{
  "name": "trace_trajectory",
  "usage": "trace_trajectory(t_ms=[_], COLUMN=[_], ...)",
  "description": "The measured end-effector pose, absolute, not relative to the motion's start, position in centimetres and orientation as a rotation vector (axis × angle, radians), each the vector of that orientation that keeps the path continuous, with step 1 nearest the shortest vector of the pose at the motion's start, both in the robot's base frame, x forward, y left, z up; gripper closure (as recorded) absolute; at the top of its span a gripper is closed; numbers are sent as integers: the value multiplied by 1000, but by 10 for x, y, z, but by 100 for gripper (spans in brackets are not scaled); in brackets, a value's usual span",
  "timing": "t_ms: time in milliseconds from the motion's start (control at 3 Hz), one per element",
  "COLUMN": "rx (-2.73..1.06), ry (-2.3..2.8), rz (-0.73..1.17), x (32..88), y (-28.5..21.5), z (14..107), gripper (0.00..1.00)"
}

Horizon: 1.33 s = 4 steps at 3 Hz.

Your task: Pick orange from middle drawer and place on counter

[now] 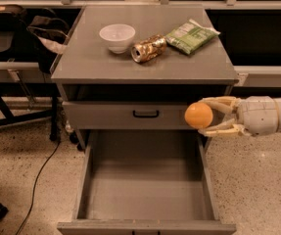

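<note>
**Grey cabinet, one bright orange**

The orange [198,115] is a smooth, even orange with no markings. It is clasped between the cream-white fingers [219,102] of the gripper [202,116], which hangs at the cabinet's right side, above the right wall of the open drawer [145,187]. The arm [265,115] behind it is pale grey-white. The drawer is plain matt grey, walls and floor alike, and the counter [105,65] is the same flat grey. The drawer front [101,116] above is grey with a black handle [146,114]. On the counter sit a white bowl [117,36], a gold can [149,48] with darker mottling, and a green packet [191,35] with white print. The floor [257,185] is beige with dark speckles, and a black cable [39,175] crosses it at left.
</note>
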State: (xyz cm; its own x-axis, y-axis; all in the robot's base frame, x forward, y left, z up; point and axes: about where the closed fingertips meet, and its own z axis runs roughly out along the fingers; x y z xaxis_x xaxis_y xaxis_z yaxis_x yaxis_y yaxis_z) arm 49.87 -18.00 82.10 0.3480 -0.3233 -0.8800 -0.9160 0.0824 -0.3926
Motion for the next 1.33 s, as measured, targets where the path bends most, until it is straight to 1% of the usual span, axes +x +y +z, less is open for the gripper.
trace_trajectory(t_ms=[667, 1000, 1333], rx=[-1431, -1347, -1247], ry=[1201, 1217, 1257], rz=[632, 566, 496], x=[502, 521, 551], y=[-178, -174, -178], z=[821, 830, 839], gripper=[100, 100, 100])
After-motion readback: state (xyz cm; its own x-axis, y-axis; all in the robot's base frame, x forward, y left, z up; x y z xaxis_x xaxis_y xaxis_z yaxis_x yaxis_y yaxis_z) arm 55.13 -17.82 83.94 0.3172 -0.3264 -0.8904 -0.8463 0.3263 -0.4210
